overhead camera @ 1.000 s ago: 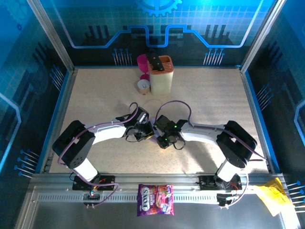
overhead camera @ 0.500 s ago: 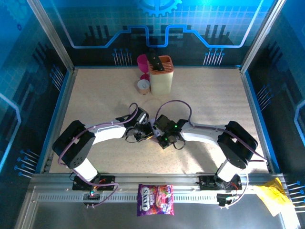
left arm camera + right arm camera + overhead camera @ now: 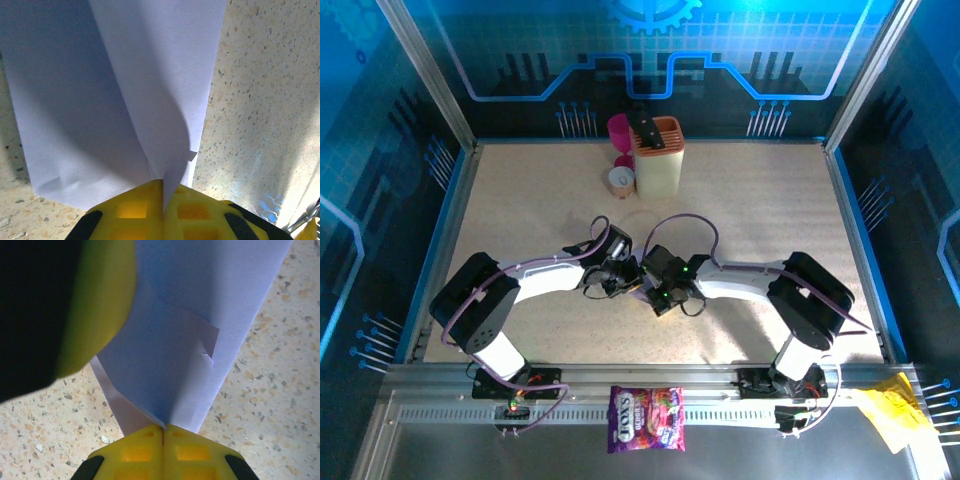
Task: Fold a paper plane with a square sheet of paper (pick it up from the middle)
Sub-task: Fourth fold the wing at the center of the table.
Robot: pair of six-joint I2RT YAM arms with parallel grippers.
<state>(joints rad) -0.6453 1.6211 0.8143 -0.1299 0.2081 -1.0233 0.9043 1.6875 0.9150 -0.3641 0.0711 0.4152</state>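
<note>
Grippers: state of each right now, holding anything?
Left gripper: closed, pinching the square sheet of paper, which is partly folded.
Right gripper: closed, pinching the same sheet.

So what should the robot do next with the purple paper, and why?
Probably ease the two grippers slightly apart to pull the fold taut. The left gripper and right gripper are both shut on the lilac paper, close together. The paper's fold bulges in a soft curve instead of lying flat and sharp.
</note>
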